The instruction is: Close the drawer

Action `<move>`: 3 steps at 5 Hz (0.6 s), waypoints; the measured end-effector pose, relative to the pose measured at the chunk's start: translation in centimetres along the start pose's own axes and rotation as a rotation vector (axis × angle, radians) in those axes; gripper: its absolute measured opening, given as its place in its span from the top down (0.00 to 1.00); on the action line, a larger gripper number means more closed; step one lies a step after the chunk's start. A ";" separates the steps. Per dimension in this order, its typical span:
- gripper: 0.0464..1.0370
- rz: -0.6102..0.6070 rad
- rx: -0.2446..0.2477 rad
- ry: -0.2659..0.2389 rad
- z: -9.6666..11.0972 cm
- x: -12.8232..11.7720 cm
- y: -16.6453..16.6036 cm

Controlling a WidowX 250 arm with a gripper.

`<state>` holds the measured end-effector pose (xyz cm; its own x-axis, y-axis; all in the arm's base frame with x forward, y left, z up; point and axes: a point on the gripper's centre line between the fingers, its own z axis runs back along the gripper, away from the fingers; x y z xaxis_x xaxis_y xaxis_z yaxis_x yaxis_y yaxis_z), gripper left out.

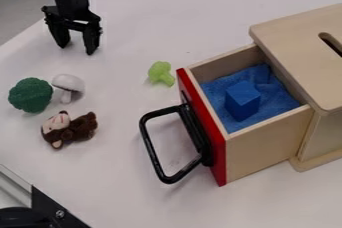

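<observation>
Hanging down at the top left of the camera view, the black gripper (77,49) has its two fingers spread apart, with a gap between them. It is over the white table (133,192), well apart from the drawer (267,149). I can't tell if its tips touch the table.

The drawer is on the right side of the view. It sticks out of the wooden box (290,34), so you can look down into it. Its front (218,159) is red, and its sides are plain wood. A big black handle (155,149) is on the red front and pokes out to the left. Inside the drawer is a blue cloth (215,91), all soft and bumpy. A blue block (242,100) sits on the cloth. The box has a long, round-ended hole (331,44) in its top.

A little light green toy (160,73) is near the top corner of the red front, but not touching it. Over on the left are a dark green toy broccoli (31,95) and a pale toy mushroom (68,83), close side by side. Just below them, a brown toy monkey (70,129) is lying down, with its face at the left end.
</observation>
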<state>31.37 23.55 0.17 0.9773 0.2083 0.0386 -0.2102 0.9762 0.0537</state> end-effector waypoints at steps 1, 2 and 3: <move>0.04 0.002 -0.003 0.004 0.0 0.0 0.0; 0.04 -0.006 -0.045 -0.002 0.4 0.3 -0.4; 0.04 -0.040 -0.032 -0.124 3.9 0.8 -0.8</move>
<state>32.21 22.70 4.04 0.9737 0.1620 0.1603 -0.1683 0.9854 0.0263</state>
